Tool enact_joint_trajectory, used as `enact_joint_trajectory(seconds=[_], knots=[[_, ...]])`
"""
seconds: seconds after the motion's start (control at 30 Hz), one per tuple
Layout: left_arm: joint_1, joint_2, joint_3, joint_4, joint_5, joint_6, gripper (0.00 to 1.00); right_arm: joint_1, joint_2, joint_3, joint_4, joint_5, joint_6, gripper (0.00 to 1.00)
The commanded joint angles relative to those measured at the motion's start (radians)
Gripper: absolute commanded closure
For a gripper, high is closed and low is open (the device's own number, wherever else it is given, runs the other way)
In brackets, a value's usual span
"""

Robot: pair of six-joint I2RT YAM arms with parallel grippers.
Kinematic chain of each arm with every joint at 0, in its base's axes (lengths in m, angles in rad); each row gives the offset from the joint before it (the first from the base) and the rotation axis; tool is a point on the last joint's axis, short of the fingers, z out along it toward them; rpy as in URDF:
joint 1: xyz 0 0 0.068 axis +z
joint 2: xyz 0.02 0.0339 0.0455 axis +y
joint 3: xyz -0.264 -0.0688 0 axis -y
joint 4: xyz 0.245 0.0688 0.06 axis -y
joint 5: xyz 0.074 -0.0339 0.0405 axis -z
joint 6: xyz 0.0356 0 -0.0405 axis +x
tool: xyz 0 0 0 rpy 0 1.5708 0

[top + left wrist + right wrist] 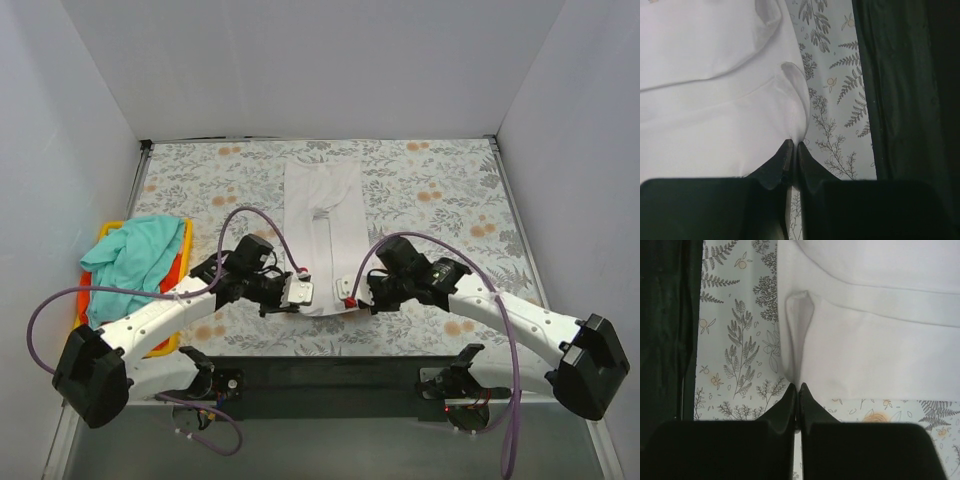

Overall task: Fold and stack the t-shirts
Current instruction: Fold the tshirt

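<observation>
A white t-shirt [322, 225], folded into a long narrow strip, lies down the middle of the table. My left gripper [299, 291] is shut on its near left corner; the pinched cloth [715, 100] shows in the left wrist view at my left gripper [792, 145]. My right gripper [349, 293] is shut on its near right corner; the white cloth [875, 340] rises into my right gripper [797, 387]. A teal t-shirt [135, 255] lies crumpled at the left over an orange-red one [183, 250] in a tray.
A yellow tray [104, 231] sits at the table's left edge under the teal shirt. The floral table cover [440, 190] spreads on both sides of the white shirt. A black bar [330, 372] runs along the near edge.
</observation>
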Motion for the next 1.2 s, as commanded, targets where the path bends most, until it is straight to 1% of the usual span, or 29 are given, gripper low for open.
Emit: enact_joint_trajectory(seconds=[0.0, 0.1, 0.17, 0.3, 0.37, 0.4, 0.43, 0.5, 0.63, 0.83, 1.03, 1.17], knots=[[0.005, -0.012, 0.085, -0.085, 0.013, -0.042, 1.0, -0.022, 0.01, 0.087, -0.074, 0.016, -0.009, 0.99], [0.063, 0.043, 0.154, -0.045, 0.017, -0.036, 1.0, -0.076, 0.076, 0.182, -0.079, 0.001, -0.045, 0.99], [0.092, 0.116, 0.227, -0.047, 0.028, -0.008, 1.0, -0.106, 0.128, 0.225, -0.073, 0.001, -0.102, 0.99], [0.198, 0.218, 0.324, -0.019, 0.054, 0.039, 1.0, -0.166, 0.222, 0.354, -0.073, -0.012, -0.171, 0.99], [0.226, 0.279, 0.383, -0.008, 0.063, 0.068, 1.0, -0.198, 0.277, 0.394, -0.071, -0.019, -0.223, 0.99], [0.246, 0.302, 0.405, -0.01, 0.068, 0.075, 1.0, -0.211, 0.299, 0.441, -0.071, -0.024, -0.231, 0.99], [0.258, 0.348, 0.425, -0.011, 0.074, 0.084, 1.0, -0.221, 0.341, 0.469, -0.073, -0.039, -0.235, 0.99], [0.284, 0.389, 0.48, -0.007, 0.083, 0.11, 1.0, -0.249, 0.381, 0.509, -0.073, -0.045, -0.266, 0.99], [0.321, 0.506, 0.563, 0.022, 0.082, 0.141, 1.0, -0.289, 0.498, 0.616, -0.071, -0.062, -0.313, 0.99], [0.352, 0.658, 0.663, 0.047, 0.077, 0.167, 1.0, -0.332, 0.654, 0.701, -0.068, -0.07, -0.369, 0.99], [0.384, 0.758, 0.7, 0.091, 0.068, 0.173, 1.0, -0.37, 0.802, 0.81, -0.056, -0.081, -0.385, 0.99], [0.393, 0.798, 0.72, 0.125, 0.066, 0.161, 1.0, -0.377, 0.862, 0.87, -0.054, -0.091, -0.389, 0.99]])
